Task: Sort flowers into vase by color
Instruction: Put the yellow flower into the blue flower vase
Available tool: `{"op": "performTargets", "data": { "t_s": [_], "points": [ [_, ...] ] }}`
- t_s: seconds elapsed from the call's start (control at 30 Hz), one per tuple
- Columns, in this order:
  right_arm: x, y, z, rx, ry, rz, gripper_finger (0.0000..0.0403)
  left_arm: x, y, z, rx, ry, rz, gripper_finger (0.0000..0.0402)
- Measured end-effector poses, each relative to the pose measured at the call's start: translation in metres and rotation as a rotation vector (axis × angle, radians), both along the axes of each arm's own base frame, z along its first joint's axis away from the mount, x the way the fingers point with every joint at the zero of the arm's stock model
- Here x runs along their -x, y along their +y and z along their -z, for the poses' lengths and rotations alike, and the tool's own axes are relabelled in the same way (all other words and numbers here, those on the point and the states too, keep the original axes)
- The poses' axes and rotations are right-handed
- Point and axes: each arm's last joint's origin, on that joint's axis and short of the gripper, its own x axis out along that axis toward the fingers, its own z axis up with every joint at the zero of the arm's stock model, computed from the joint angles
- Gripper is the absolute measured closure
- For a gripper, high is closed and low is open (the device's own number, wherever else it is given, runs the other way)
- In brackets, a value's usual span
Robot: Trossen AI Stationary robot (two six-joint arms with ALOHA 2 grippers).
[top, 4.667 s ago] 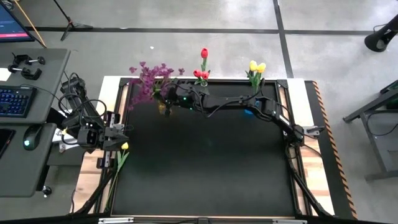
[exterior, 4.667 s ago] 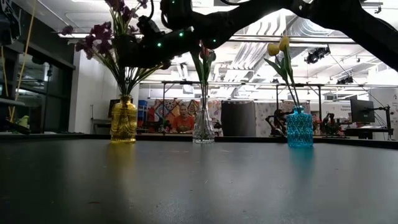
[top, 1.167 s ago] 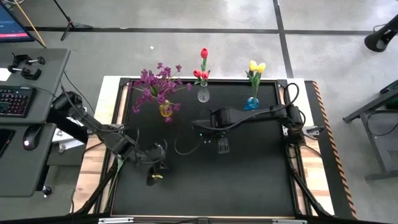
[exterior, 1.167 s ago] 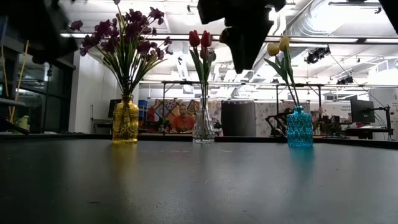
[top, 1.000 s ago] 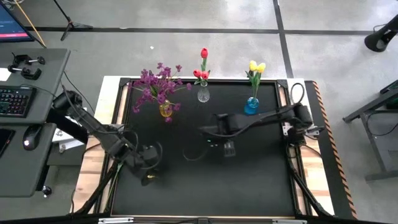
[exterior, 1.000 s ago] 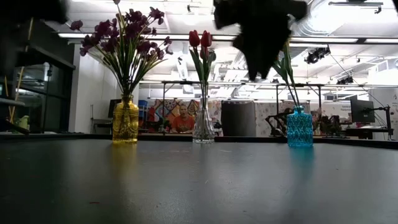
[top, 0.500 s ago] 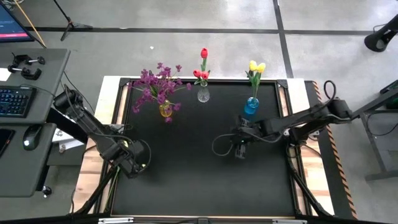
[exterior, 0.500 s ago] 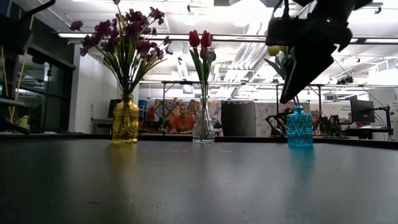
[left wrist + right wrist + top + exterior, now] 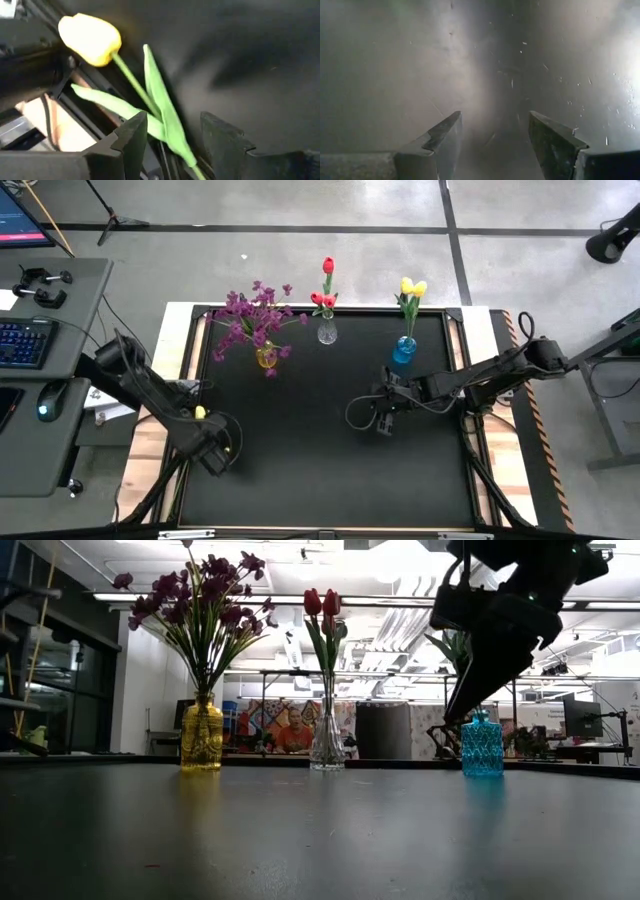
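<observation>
A yellow tulip [image 9: 90, 39] lies by the table's left edge; its head [image 9: 200, 412] is over the dark frame rail, and its green stem and leaves [image 9: 159, 112] lie along that rail at the mat's edge. My left gripper [image 9: 172, 120] [image 9: 213, 440] stands open over it, one finger on either side of the lower stem. My right gripper [image 9: 492, 127] [image 9: 385, 420] is open above the bare mat, right of centre. At the far edge, purple sprays fill a yellow vase [image 9: 265, 358], red tulips a clear vase [image 9: 327, 333], and yellow tulips a blue vase [image 9: 403, 351]. My left gripper has the tulip's stem and one leaf [image 9: 167, 131] running between its open fingers, which lie across the stem and come from above. The leaf passes close by one finger [image 9: 131, 131]. I cannot tell whether that finger touches it. The tulip lies on the table.
Beyond the left edge of the mat are a frame rail and bare wood [image 9: 37, 117]. A desk with a keyboard [image 9: 22, 342] and a mouse stands left of the table. In the low view my right arm [image 9: 495, 625] hangs in front of the blue vase [image 9: 482, 745].
My left gripper has moved from the near left part of the mat to the yellow tulip by the table's left edge, where the tulip already lay. My right gripper has moved from the purple flowers to over the mat, right of centre, and that arm has swung out to the right.
</observation>
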Motion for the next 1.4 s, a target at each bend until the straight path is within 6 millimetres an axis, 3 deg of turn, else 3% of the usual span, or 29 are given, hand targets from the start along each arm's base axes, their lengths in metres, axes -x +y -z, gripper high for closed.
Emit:
{"op": "performTargets", "data": {
  "t_s": [0.37, 0.73, 0.87, 1.1, 1.4],
  "points": [
    [-0.003, 0.0, -0.002, -0.006, -0.034, 0.0, 0.019, 0.009, -0.016, 0.02, -0.112, 0.076, -0.075, 0.0229],
    [-0.004, 0.001, -0.002, -0.008, -0.046, 0.0, 0.019, 0.018, -0.009, 0.031, -0.136, 0.065, -0.124, 0.0232],
    [-0.004, 0.0, -0.003, -0.003, -0.05, 0.004, 0.019, 0.018, -0.008, 0.031, -0.145, 0.07, -0.123, 0.027],
    [-0.004, 0.0, -0.003, 0.012, -0.05, 0.001, 0.019, 0.012, -0.014, 0.023, -0.154, 0.017, -0.109, 0.039],
    [-0.004, 0.0, -0.003, 0.031, -0.053, -0.021, 0.019, -0.01, -0.027, 0.004, -0.157, -0.199, -0.018, 0.0398]
  ]
}}
